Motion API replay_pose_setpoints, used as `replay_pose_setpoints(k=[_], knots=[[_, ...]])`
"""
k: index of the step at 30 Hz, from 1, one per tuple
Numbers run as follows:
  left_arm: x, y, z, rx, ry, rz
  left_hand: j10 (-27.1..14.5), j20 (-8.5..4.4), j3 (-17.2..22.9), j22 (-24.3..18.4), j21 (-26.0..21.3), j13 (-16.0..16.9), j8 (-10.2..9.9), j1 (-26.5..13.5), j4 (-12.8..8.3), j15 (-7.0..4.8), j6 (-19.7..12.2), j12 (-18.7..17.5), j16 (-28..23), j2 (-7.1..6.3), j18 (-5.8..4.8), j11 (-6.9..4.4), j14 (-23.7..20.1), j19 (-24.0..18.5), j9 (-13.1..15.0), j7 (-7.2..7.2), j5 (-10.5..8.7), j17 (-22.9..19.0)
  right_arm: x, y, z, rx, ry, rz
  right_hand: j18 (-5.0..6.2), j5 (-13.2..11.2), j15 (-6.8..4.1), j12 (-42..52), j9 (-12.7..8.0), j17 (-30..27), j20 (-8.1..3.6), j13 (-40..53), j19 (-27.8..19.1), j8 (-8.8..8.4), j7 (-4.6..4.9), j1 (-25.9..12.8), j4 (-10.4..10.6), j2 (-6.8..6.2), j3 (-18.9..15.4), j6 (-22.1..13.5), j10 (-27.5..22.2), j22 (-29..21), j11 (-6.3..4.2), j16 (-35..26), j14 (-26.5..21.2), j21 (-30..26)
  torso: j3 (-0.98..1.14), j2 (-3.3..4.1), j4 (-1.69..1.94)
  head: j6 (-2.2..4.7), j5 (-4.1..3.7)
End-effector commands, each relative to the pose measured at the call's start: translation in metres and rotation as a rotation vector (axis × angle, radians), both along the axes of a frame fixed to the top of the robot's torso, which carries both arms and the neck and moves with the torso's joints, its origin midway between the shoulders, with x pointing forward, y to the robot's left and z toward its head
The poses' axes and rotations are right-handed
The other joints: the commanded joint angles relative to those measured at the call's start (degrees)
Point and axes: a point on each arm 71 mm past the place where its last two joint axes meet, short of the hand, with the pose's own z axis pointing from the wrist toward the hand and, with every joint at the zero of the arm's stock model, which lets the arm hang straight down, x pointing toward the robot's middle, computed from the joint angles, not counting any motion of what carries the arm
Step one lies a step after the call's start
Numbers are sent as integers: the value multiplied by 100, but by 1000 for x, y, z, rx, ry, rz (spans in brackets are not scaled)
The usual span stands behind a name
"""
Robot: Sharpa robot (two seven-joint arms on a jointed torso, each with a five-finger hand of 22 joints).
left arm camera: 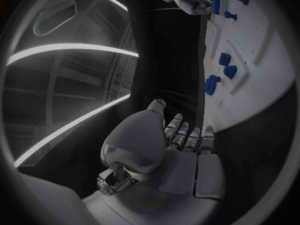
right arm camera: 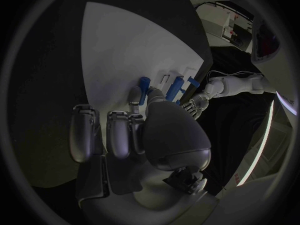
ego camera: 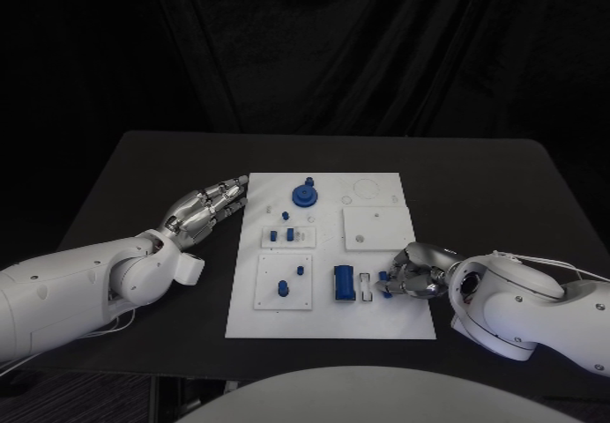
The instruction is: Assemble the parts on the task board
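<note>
- Head view: the board [ego camera: 382,328] lies mid-table, blue parts [ego camera: 345,283] standing in its sockets. The right hand [ego camera: 413,275] curls at its right edge, apparently reaching for a small part [ego camera: 386,284]; whether it grips cannot be told. The left hand [ego camera: 204,210] hovers open beside the board, holding nothing.
- Left wrist view: fingers [left arm camera: 187,137] straight, slightly apart.
- Right wrist view: fingers [right arm camera: 119,132] bent over the board beside a part [right arm camera: 143,88].

You see the white task board [ego camera: 328,322] lying flat on the table, its right edge just beside the right hand [ego camera: 414,272]. A tall blue block [ego camera: 343,283] stands nearest that hand's fingertips, with a small blue peg [ego camera: 386,284] right at them. Two more blue pegs [ego camera: 285,284] sit in a raised square plate, further from that hand. A round blue knob [ego camera: 304,194] stands on the board near the left hand [ego camera: 204,211].
</note>
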Motion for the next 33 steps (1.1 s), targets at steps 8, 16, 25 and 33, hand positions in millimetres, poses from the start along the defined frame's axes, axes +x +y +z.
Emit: replay_pose_setpoints(k=[8, 16, 25, 33], knots=[[-1, -1, 0, -14, 3, -8, -22, 38, 7, 7, 29, -6, 4, 30, -25, 47, -8, -9, -15, 25, -93, 25, -9, -5, 6, 34, 14, -4, -1, -6, 0, -258, -108, 116, 74, 1203, 17, -11, -166, 401, 3, 1496, 254, -156, 29, 24, 243, -303, 301, -58, 594, 1229, 16, -20, 389, -31, -1, 0, 1, -1, -6], [-1, -2, 0, -13, 5, -9, -22, 38, 7, 7, 29, -6, 4, 30, -25, 47, -8, -9, -15, 25, -93, 25, -9, -5, 6, 34, 14, -4, -2, -4, 0, -358, -123, 194, 86, 1745, 82, -11, -416, 389, 56, 1496, 230, -458, 129, -253, 289, -445, 519, -159, 594, 1209, 96, -31, 382, -95, -3, -3, 2, -1, -11], [-1, -3, 0, -14, 7, -13, -17, 39, 8, 8, 30, -4, 7, 27, -28, 48, 1, -1, -12, 25, -94, 29, -4, -4, 7, 40, 15, -2, 0, -4, -4, -413, -99, 226, 108, 2059, 200, -11, -889, 313, 162, 1496, 188, -949, 289, -718, 292, -565, 812, -182, 594, 1176, 237, -77, 360, -208, 2, 5, 7, -1, -5], [-1, -4, -1, -14, 12, -18, 19, 37, 14, 5, 30, 4, 17, 15, -45, 35, 40, 48, -11, 20, -86, 99, 0, -4, 12, 91, 17, -1, 2, -3, -7, -433, -88, 236, 118, 1354, 279, -11, -1297, 365, 246, 1496, 175, -1277, 372, -987, 242, -681, 899, -89, 594, 1166, 322, -62, 368, -260, 1, 2, 5, -1, 2]])
